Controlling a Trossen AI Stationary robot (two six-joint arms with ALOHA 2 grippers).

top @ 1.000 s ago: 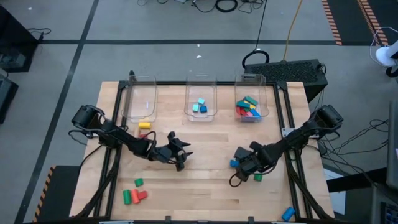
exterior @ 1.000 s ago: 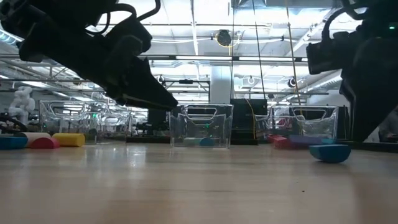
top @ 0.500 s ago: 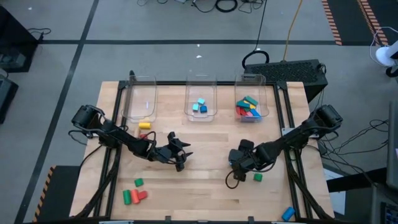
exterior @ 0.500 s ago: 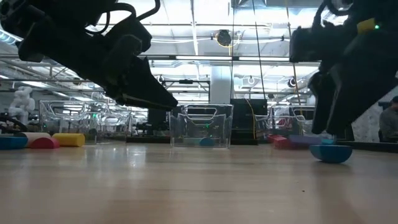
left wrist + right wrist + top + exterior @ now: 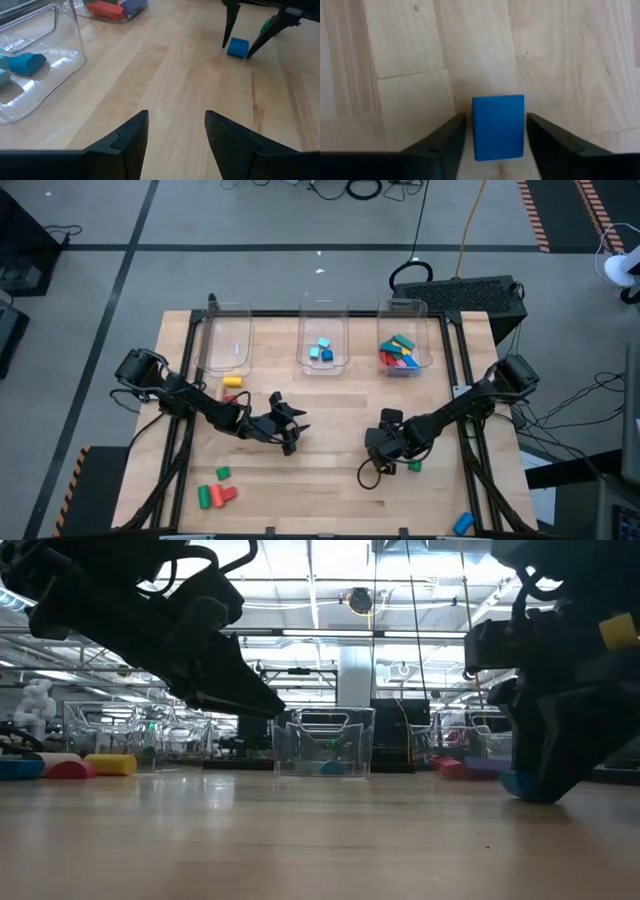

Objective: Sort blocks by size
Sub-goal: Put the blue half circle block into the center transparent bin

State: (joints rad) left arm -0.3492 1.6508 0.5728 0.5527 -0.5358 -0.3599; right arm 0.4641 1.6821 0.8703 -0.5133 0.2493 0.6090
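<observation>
A small blue block [image 5: 498,127] lies on the wooden table right of centre; it also shows in the left wrist view [image 5: 238,47]. My right gripper [image 5: 374,446] is open and low over it, with one finger on each side and a thin gap showing on both sides in the right wrist view. My left gripper [image 5: 292,430] is open and empty above the table's middle. A small green block [image 5: 414,466] lies just near-right of my right gripper. Red and green blocks [image 5: 214,494] lie at the near left, and a red and a yellow one [image 5: 232,389] lie by the left bin.
Three clear bins stand along the far edge: the left one [image 5: 225,340] holds nothing visible, the middle one [image 5: 322,352] holds cyan and blue cubes, the right one [image 5: 402,356] several mixed blocks. A blue block [image 5: 462,523] lies at the near right edge.
My right gripper has gone toward the table's left edge and down onto the blue block, so that its open fingers now stand on either side of it. The blue block has stayed where it was.
</observation>
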